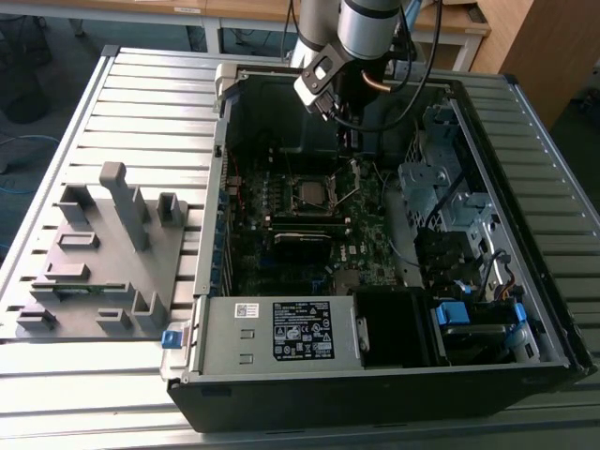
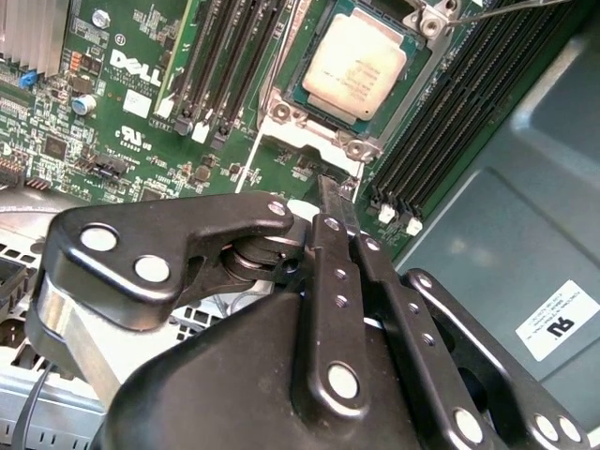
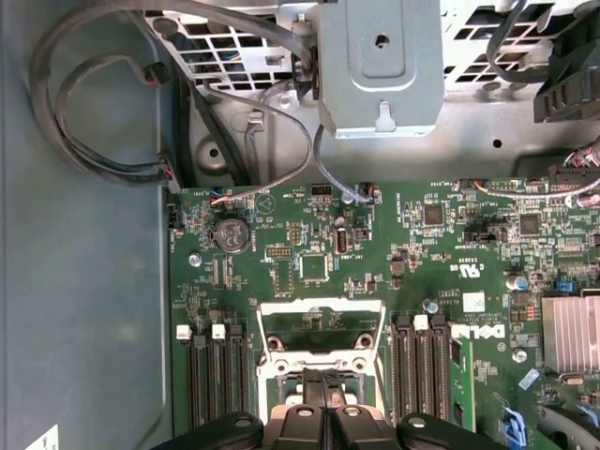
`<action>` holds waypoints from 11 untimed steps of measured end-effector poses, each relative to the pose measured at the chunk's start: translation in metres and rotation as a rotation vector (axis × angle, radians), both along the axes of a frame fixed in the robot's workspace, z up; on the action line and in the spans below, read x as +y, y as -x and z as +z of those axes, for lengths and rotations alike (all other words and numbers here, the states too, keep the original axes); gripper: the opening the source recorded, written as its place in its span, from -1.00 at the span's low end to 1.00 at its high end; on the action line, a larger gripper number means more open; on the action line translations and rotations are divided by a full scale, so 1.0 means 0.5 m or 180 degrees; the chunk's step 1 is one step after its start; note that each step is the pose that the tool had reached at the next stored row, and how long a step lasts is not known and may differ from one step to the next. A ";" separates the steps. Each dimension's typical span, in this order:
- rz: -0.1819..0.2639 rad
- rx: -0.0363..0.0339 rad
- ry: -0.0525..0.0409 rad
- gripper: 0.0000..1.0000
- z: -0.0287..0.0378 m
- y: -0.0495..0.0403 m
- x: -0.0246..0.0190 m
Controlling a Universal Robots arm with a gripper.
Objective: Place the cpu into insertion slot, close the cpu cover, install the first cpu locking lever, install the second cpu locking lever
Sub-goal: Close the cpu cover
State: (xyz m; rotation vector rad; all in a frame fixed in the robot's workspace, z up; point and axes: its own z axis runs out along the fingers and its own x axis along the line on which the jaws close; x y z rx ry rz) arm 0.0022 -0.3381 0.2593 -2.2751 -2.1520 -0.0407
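Note:
The cpu (image 2: 356,66), a dull silver square, lies flat in the insertion slot (image 2: 361,147) on the green motherboard. In the exterior view the slot (image 1: 314,194) sits mid-board inside the open computer case. The cpu cover (image 3: 319,307), a silvery frame with a square cut-out, stands swung open off the socket. My gripper (image 2: 333,192) hangs just above the socket's edge on the cover's side, its thin black fingers (image 3: 322,394) pressed together with nothing seen between them. Two thin wire levers (image 2: 246,164) (image 2: 506,9) stand free beside the socket. The gripper (image 1: 349,141) hangs under the arm at the case's far side.
Long black memory slots (image 2: 234,56) flank the socket on both sides. A metal drive cage (image 1: 441,178) and cables (image 3: 112,112) crowd the case, with a power supply (image 1: 281,333) at the front. A grey fixture plate (image 1: 94,253) lies outside the case at the exterior view's left.

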 end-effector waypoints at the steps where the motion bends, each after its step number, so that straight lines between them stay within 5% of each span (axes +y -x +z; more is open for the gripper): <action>1: 0.0000 0.0000 0.0000 -0.80 0.000 -0.001 0.0000; 11: 0.0000 0.0000 0.0000 -0.80 -0.001 -0.018 0.0006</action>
